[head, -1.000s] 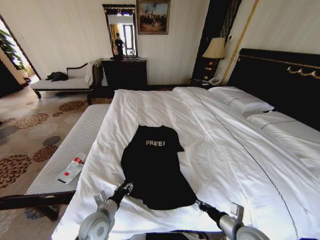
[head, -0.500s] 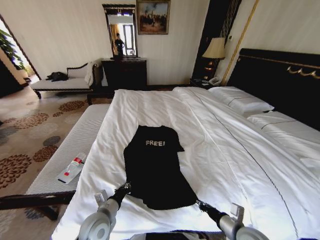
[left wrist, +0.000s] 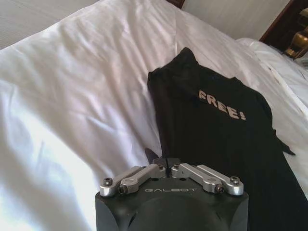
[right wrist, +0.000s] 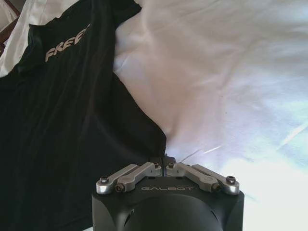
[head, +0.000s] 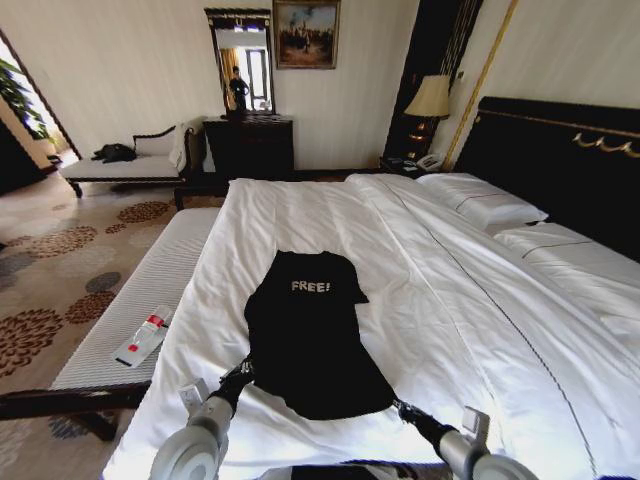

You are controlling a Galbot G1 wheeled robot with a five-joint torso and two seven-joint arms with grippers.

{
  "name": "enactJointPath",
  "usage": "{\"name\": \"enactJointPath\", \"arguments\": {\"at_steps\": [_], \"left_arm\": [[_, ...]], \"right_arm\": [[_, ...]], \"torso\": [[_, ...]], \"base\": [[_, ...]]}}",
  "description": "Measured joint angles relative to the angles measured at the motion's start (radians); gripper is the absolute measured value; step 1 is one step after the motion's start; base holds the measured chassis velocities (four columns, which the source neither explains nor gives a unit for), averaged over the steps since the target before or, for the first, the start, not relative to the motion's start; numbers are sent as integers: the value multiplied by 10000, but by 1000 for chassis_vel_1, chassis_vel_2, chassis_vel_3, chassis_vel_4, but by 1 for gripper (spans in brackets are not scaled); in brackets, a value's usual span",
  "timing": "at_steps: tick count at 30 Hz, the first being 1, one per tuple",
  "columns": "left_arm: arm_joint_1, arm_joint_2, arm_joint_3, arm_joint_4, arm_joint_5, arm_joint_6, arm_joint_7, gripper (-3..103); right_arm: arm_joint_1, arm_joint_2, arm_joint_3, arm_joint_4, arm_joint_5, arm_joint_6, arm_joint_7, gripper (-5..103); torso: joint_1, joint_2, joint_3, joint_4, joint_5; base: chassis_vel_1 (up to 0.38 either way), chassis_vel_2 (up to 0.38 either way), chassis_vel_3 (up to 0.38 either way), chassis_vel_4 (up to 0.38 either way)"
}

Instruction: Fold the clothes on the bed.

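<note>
**Both grippers pinched on the T-shirt hem**

Nearest us, our left gripper sits at the near left corner of the black T-shirt — in the left wrist view its jaws are closed together at the fabric edge. Our right gripper is at the near right corner; jaws likewise drawn shut, with the shirt's edge between the tips.

The T-shirt lies flat on the white duvet of the bed, hem toward us, white "FREE!" lettering facing up, collar pointing away.

Farther left — a striped bench beside the bed, a bottle lying on it. Pillows sit by the dark headboard.
</note>
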Motion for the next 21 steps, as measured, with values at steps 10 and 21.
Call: {"name": "enactJointPath", "arguments": {"at_steps": [10, 21], "left_arm": [[753, -62, -405, -839, -407, 644, -1280, 0], [53, -206, -1477, -226, -988, 858, -1865, 0]], "right_arm": [[-35, -287, 110, 885, 726, -362, 488, 0], [-59, -285, 326, 1516, 1370, -915, 1168, 0]], "torso": [[0, 0, 0, 0, -3], [0, 0, 0, -1, -3]], "base": [[0, 0, 0, 0], [0, 0, 0, 0]]}}
